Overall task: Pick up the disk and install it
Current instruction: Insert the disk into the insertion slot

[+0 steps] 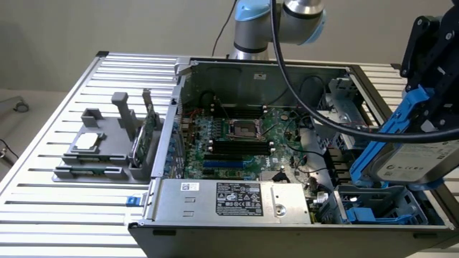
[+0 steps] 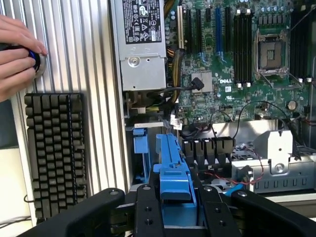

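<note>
The disk (image 1: 420,161), a silver-grey drive with a white label in a blue plastic carrier, hangs tilted on edge at the exterior view's right. My gripper (image 1: 429,110) is shut on it, the black fingers clamping the carrier's upper part. The disk sits just above the blue-lined drive bay (image 1: 380,207) in the front right corner of the open computer case (image 1: 188,70). In the wrist view, the carrier's blue edge (image 2: 173,170) runs between my fingers (image 2: 148,210), with the gripper (image 2: 178,210) shut on it and the bay (image 2: 140,153) beyond.
The case holds a motherboard (image 1: 240,137), a grey power supply (image 1: 237,199) and loose cables. A grey fixture (image 1: 107,145) with a square chip and an upright green card stands on the slatted table. A keyboard (image 2: 54,153) and a person's hand (image 2: 17,54) lie beside the case.
</note>
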Robot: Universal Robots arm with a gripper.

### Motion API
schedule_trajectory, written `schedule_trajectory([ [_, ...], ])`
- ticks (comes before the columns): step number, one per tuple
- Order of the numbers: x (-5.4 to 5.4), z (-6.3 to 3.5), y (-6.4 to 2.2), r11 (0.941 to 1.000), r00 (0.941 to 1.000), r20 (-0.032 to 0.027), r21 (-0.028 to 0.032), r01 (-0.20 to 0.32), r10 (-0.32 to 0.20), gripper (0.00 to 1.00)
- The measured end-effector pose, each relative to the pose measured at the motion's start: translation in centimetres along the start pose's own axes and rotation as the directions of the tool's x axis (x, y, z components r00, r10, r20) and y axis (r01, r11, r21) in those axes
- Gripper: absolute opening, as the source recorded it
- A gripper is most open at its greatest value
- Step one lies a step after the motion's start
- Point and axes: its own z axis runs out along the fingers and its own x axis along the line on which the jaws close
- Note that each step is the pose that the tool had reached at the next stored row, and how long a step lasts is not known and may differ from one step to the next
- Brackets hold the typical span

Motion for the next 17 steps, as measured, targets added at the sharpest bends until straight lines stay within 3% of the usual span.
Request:
schedule_trajectory([
  [5,0.0,0.92,0.04,0.9992,0.9992,0.0018,-0.0011,0.040,-0.040,0.33],
  [17,0.7,2.54,0.06,0.9991,0.9991,0.0022,-0.0011,0.043,-0.043,0.33],
])
